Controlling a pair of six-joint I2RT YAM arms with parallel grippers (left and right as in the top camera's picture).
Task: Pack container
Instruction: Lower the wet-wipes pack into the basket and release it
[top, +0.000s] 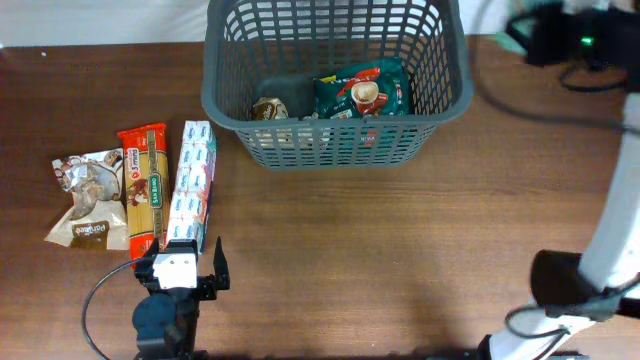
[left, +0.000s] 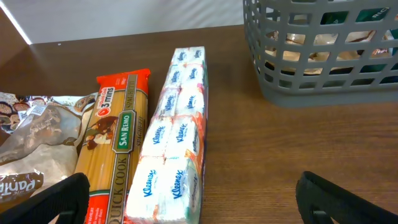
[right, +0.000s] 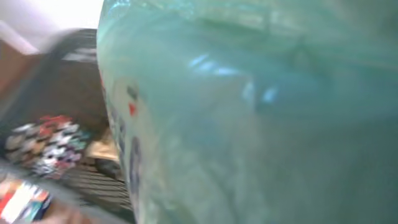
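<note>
The dark grey basket (top: 338, 124) stands at the back centre and shows in the left wrist view (left: 311, 84). It holds a green coffee packet (top: 362, 92) and a brown packet (top: 270, 108). My left gripper (top: 180, 268) is open and empty near the front edge. In its wrist view its fingers (left: 193, 199) straddle the near end of a long Kleenex tissue pack (left: 174, 143), without touching it. My right gripper (top: 560, 35) is blurred at the back right, beside the basket. A pale teal packet (right: 249, 112) fills its wrist view and hides the fingers; it seems held.
Left of the Kleenex pack (top: 192, 185) lie a red spaghetti packet (top: 144, 185) and a brown-and-white snack bag (top: 88, 195). Both show in the left wrist view: the spaghetti (left: 112, 143) and the bag (left: 31, 137). A black cable (top: 560, 85) runs at the right.
</note>
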